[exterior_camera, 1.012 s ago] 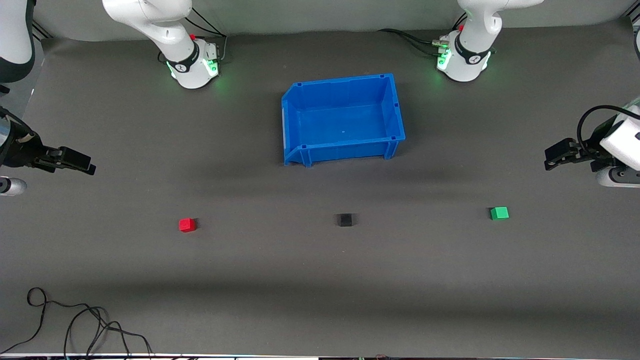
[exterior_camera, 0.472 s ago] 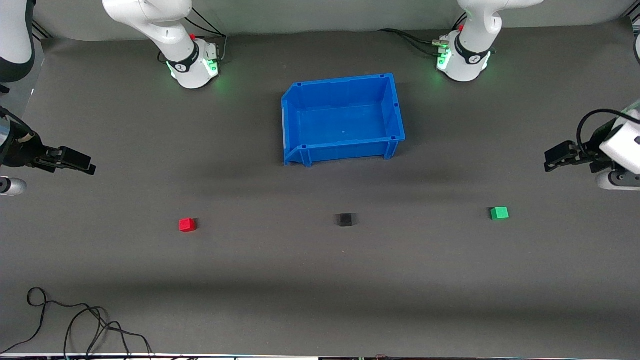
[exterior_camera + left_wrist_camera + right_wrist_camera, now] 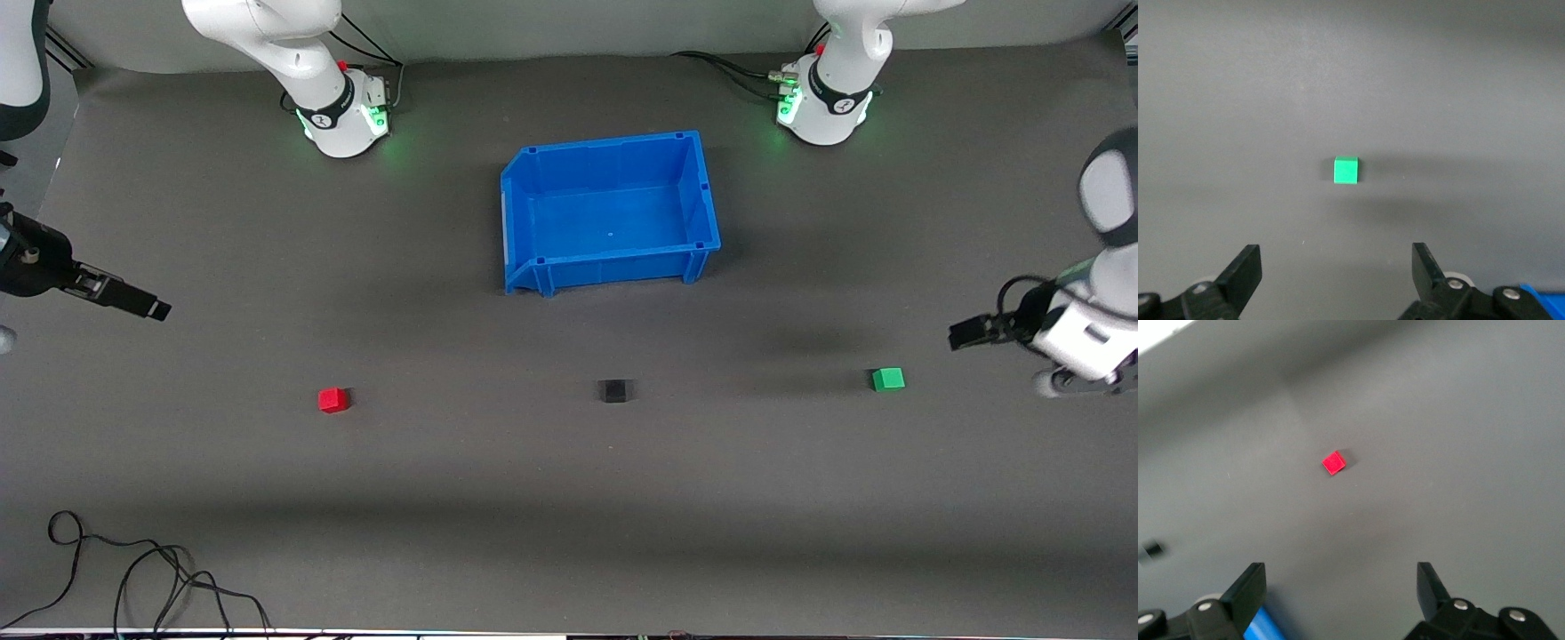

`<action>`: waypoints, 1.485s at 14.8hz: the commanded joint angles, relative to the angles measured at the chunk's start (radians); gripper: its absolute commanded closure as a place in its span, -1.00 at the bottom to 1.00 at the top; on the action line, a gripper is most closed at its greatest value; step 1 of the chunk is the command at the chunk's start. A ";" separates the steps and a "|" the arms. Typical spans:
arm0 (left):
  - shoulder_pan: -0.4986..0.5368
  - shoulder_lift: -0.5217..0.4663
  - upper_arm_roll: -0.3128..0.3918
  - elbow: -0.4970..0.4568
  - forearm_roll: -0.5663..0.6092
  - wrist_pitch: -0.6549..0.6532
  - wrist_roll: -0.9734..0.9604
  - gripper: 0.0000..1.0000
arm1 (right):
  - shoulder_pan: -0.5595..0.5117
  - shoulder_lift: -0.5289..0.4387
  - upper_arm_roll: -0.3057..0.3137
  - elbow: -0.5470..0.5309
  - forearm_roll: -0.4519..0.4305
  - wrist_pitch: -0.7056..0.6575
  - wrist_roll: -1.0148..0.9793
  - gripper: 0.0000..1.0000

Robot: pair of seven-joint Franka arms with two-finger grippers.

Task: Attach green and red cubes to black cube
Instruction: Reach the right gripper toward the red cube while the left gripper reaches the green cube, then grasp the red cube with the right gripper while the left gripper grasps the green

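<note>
Grippers, left [image 3: 1336, 280] and right [image 3: 1340, 595], spread over table.

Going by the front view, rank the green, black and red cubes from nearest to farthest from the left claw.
1. Green cube, near the left claw at the left arm's end of the table.
2. Black cube, mid-table, nearer the camera than the blue bin.
3. Red cube, toward the right arm's end.

The left arm's black two-finger gripper [image 3: 965, 332] is hanging in the air at its own end of the table, fingers [image 3: 1245, 273] spread wide. The right arm's black two-finger gripper [image 3: 151, 308] is hanging likewise at its end, fingers [image 3: 1248, 590] parted.
</note>
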 commanded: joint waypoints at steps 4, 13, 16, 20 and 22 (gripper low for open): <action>0.000 0.126 -0.002 -0.135 0.008 0.293 -0.011 -0.95 | -0.007 0.069 -0.004 0.053 0.083 0.001 0.608 -1.00; -0.007 0.345 -0.002 -0.129 0.033 0.464 -0.005 -0.44 | -0.030 0.294 -0.027 0.028 0.285 0.157 0.670 -1.00; -0.004 0.387 -0.002 -0.127 0.066 0.490 -0.003 -0.39 | -0.035 0.406 -0.029 0.023 0.391 0.212 0.604 -1.00; 0.001 0.384 -0.002 -0.126 0.076 0.478 -0.003 -0.26 | -0.021 0.455 -0.026 -0.107 0.430 0.416 0.525 -1.00; 0.004 0.379 -0.002 -0.126 0.076 0.473 -0.005 -0.10 | -0.018 0.480 -0.024 -0.150 0.468 0.475 0.474 -1.00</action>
